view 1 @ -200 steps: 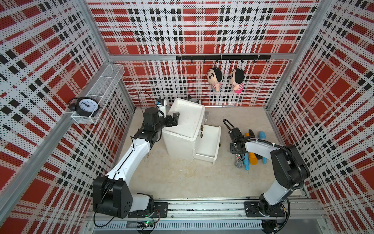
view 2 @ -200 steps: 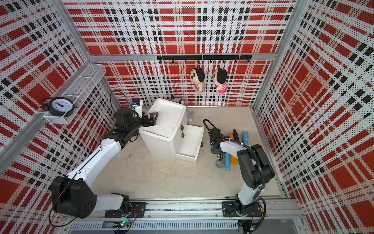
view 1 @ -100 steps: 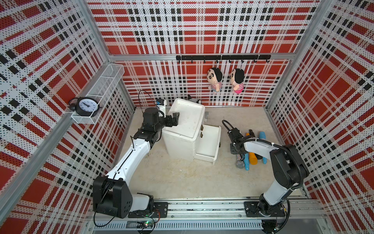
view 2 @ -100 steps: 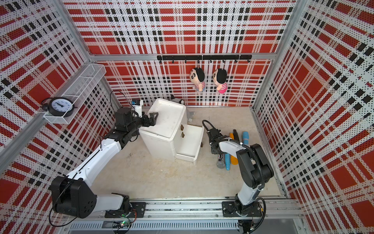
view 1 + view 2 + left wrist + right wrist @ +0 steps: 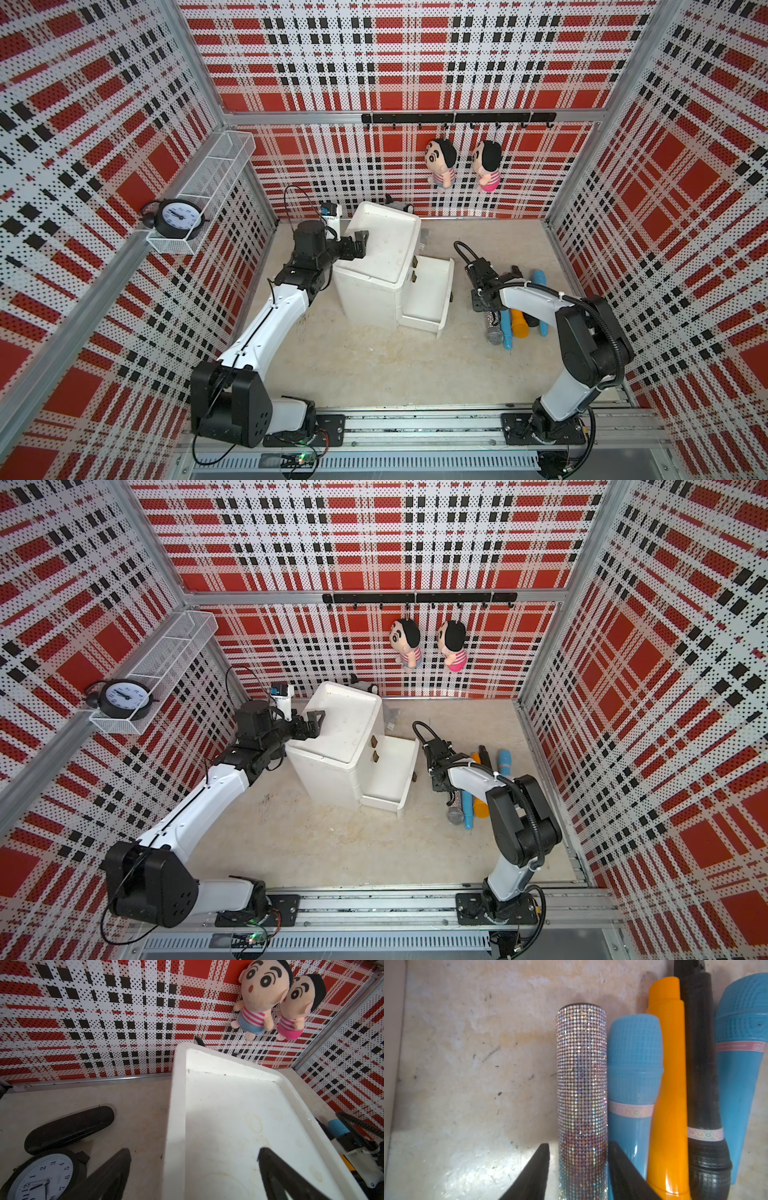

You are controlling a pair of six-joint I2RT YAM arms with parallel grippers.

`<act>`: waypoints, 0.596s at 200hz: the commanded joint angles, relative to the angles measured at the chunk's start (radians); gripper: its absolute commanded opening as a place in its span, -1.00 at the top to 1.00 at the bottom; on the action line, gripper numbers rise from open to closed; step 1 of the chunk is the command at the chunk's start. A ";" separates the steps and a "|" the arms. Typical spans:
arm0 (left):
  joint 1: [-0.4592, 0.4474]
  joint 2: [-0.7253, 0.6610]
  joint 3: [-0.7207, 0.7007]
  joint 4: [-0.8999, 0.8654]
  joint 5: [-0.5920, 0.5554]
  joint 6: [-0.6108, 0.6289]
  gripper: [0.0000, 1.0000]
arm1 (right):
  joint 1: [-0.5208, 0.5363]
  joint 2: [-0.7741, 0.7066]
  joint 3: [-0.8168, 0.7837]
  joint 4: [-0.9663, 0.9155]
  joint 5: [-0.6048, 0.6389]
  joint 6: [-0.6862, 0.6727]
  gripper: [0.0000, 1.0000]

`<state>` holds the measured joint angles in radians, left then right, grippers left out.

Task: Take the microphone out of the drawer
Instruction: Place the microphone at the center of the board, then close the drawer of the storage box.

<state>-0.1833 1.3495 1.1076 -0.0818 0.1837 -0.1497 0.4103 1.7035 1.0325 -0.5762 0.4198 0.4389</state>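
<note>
Microphone (image 5: 581, 1084) lies on your worktop (image 5: 467, 1084) between the parted right jaws; left jaws gape astride the cabinet (image 5: 228, 1115) rim

A robotics test cell in a lab is shown, not a lived-in room. The space is boxed in by perforated plaid-printed panels (image 5: 374, 62) held in aluminium profiles (image 5: 291, 117). A left robot arm (image 5: 266, 324) and a right robot arm (image 5: 536, 297) are bolted to a metal rail (image 5: 415, 432) along the front. Household props are staged: plush dolls (image 5: 441, 162) on a black hook bar (image 5: 457, 118), an alarm clock (image 5: 178, 214) in a wire shelf (image 5: 216, 166), and a white drawer cabinet (image 5: 374, 266).
</note>
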 commanded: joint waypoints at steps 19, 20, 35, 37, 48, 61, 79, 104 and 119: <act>0.008 0.024 -0.007 -0.027 0.019 -0.004 -0.96 | 0.010 0.009 0.021 -0.021 0.023 -0.001 -0.01; 0.007 0.024 -0.007 -0.027 0.019 -0.003 -0.96 | 0.009 0.009 0.021 -0.022 0.024 -0.001 0.00; 0.008 0.026 -0.005 -0.027 0.021 -0.004 -0.96 | 0.010 -0.001 0.024 -0.023 0.029 0.000 -0.01; 0.008 0.027 -0.004 -0.027 0.021 -0.004 -0.96 | 0.011 -0.003 0.024 -0.024 0.030 0.000 -0.01; 0.007 0.025 -0.005 -0.027 0.023 -0.003 -0.96 | 0.011 -0.010 0.030 -0.028 0.035 -0.002 -0.02; 0.008 0.024 -0.006 -0.027 0.021 -0.004 -0.96 | 0.013 -0.020 0.033 -0.030 0.041 -0.005 -0.09; 0.006 0.023 -0.008 -0.027 0.020 -0.003 -0.96 | 0.014 -0.032 0.039 -0.033 0.039 -0.010 -0.29; 0.008 0.022 -0.008 -0.027 0.019 -0.004 -0.96 | 0.018 -0.045 0.049 -0.032 0.026 -0.016 -0.54; 0.008 0.022 -0.009 -0.027 0.019 -0.003 -0.96 | 0.022 -0.054 0.050 -0.030 0.019 -0.019 -0.64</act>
<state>-0.1818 1.3506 1.1076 -0.0807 0.1844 -0.1497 0.4179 1.6932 1.0550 -0.5945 0.4343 0.4252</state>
